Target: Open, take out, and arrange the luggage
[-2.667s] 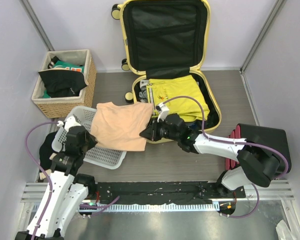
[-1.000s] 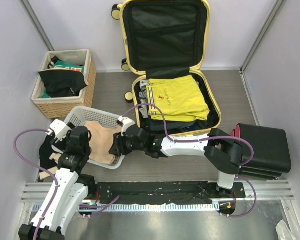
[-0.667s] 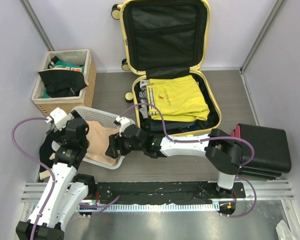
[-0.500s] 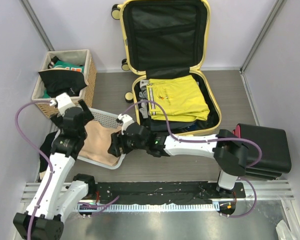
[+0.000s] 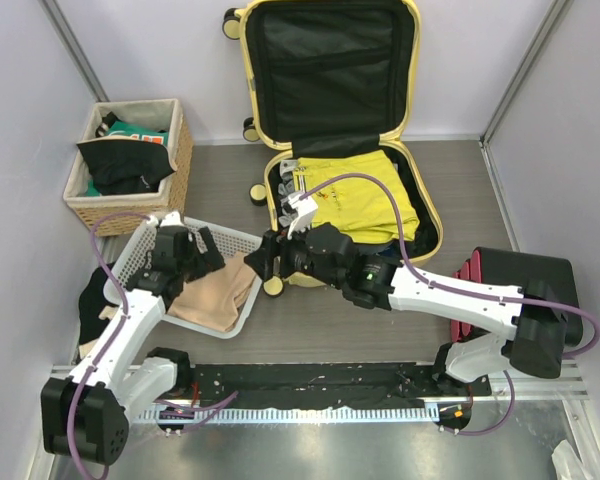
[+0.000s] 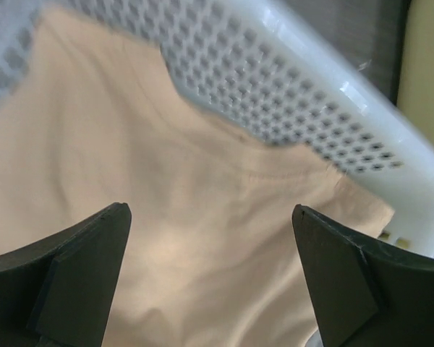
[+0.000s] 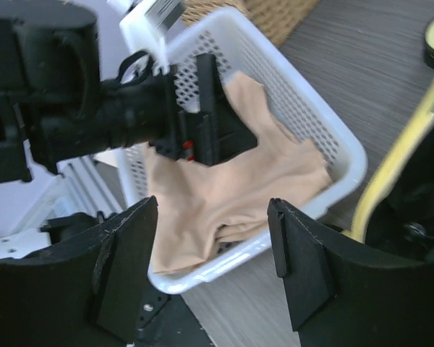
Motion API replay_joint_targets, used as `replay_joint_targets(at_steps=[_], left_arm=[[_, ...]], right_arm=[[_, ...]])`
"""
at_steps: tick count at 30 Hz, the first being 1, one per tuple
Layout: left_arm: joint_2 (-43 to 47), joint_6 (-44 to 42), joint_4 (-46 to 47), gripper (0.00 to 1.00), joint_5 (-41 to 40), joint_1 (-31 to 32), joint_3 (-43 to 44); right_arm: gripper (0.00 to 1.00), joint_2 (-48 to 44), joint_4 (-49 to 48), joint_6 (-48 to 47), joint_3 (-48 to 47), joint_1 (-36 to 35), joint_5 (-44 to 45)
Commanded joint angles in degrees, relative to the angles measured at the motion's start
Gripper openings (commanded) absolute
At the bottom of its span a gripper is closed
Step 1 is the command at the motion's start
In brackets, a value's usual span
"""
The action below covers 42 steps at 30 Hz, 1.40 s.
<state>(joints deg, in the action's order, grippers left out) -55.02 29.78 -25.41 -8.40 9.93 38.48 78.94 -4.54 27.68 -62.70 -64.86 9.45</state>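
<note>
On grey planks (image 5: 380, 325), open luggage (image 5: 330, 70), pale walls (image 5: 150, 50)

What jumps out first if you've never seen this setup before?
The big yellow luggage lies open at the far side, lid raised, a bright yellow garment inside. Near left, a peach shirt sits in a white basket, the left claw open over it and the right claw open beside the basket.

I log the peach shirt (image 5: 215, 295) now lying inside the white basket (image 5: 235, 235), no longer draped over its rim. My right gripper (image 5: 263, 260) has let go and pulled back to the suitcase (image 5: 330, 80) front edge, jaws apart. My left gripper (image 5: 208, 262) has swung in over the shirt, jaws spread.
</note>
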Motion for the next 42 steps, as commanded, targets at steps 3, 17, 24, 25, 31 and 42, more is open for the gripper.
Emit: replay_joint_targets(at_steps=[3,17,24,25,31,42], left_arm=[[2.7,13.9,8.4,1.00,7.2,-0.9,-10.2],[0.4,9.9,15.8,1.00,1.7,-9.7,-14.4],[-1.4,6.6,17.5,1.00,4.5,-9.7,-10.6],[-1.1,6.0,16.9,1.00,5.1,-9.7,-9.9],[4.7,3.5,13.2,0.96,8.1,-9.3,-5.4],[0.5,2.7,7.4,0.93,8.1,3.1,9.2]], right_arm=[[0.70,-1.6,0.2,-0.1,2.9,1.7,1.3],[0.70,-3.3,-2.1,1.0,6.8,4.0,0.4],[0.70,-3.9,-0.3,-1.3,7.4,8.3,0.0],[0.70,-4.6,0.7,-2.4,7.2,9.1,1.4],[0.83,-6.6,12.6,-11.6,3.1,20.6,5.7],[0.87,0.4,13.7,-30.9,-2.0,21.8,4.5]])
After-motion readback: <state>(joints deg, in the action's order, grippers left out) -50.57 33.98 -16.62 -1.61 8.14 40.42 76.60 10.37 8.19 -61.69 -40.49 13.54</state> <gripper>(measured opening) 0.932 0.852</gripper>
